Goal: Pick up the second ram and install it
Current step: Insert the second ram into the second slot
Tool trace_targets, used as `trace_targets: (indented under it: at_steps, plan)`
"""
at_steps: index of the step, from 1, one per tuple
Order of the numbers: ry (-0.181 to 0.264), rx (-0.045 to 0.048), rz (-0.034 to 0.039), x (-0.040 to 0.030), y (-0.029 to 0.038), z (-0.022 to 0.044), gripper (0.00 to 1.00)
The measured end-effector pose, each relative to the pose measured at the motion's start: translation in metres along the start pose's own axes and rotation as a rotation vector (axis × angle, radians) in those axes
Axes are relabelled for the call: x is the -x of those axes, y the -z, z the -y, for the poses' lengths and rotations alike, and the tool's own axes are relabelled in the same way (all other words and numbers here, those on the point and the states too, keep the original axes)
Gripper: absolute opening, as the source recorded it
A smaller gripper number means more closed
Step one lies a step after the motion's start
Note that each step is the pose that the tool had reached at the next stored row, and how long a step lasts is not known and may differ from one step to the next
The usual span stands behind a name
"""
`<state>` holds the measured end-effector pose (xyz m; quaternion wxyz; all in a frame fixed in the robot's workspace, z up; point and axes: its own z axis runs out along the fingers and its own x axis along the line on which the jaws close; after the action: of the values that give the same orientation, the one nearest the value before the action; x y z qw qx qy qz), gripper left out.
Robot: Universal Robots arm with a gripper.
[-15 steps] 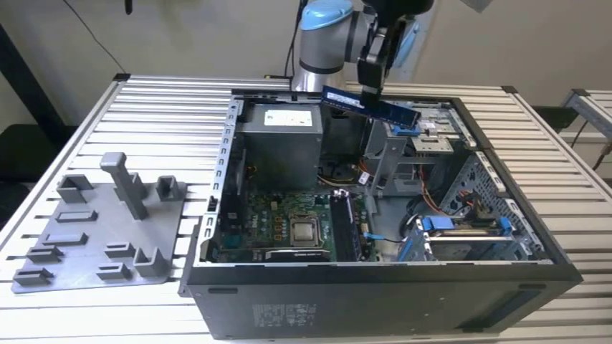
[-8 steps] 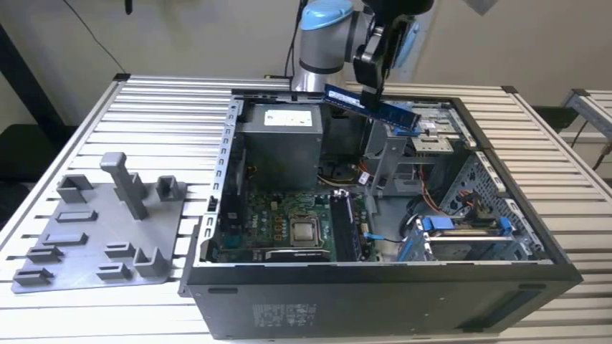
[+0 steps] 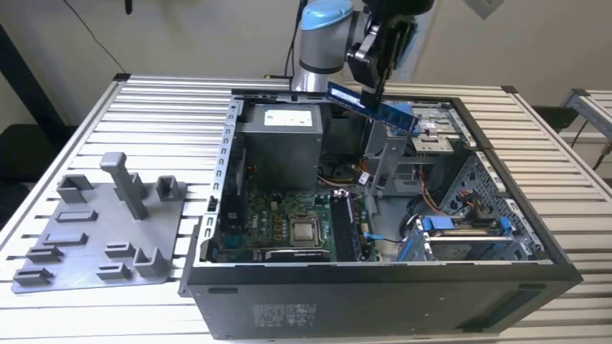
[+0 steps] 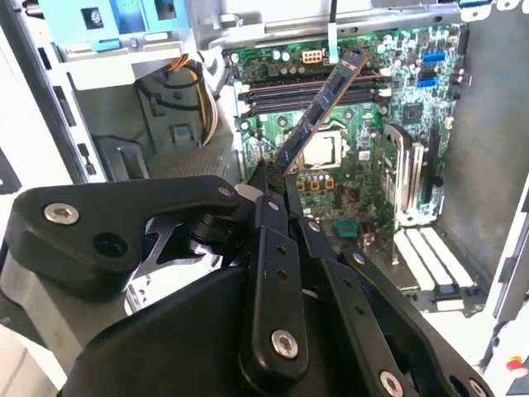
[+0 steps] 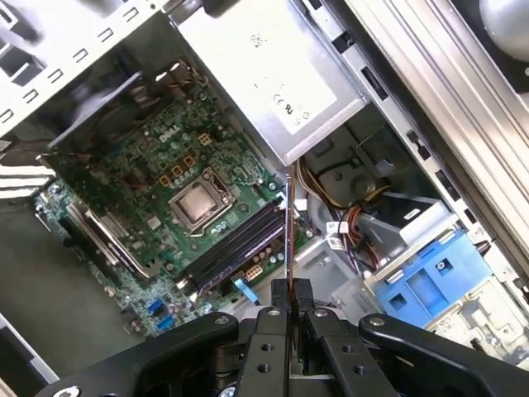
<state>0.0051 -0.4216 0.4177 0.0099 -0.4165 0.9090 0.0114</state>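
The black two-fingered gripper [image 3: 376, 94] is clenching the second ram [image 3: 397, 116], the long, flat, dark blue-black memory stick, and holding it tilted in the air over the far end of the open black computer case [image 3: 383, 276], well apart from the grey plastic tray [image 3: 96, 236] with upright posts on the exterior view's left. By my read the pick-up is done and the install is in hand. In the second wrist view the long black memory slots [image 4: 264, 93] are lying down on the green motherboard [image 4: 355, 190], not yet touched, so seating looks to call for squaring the stick's edge with a free slot and pressing straight down.
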Motion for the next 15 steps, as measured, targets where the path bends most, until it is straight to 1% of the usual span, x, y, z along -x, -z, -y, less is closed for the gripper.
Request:
trace_targets:
  at_steps: [15]
  plan:
    - [-0.243, -0.0067, 0.0030, 0.0000, -0.0005, 0.0000, 0.14]
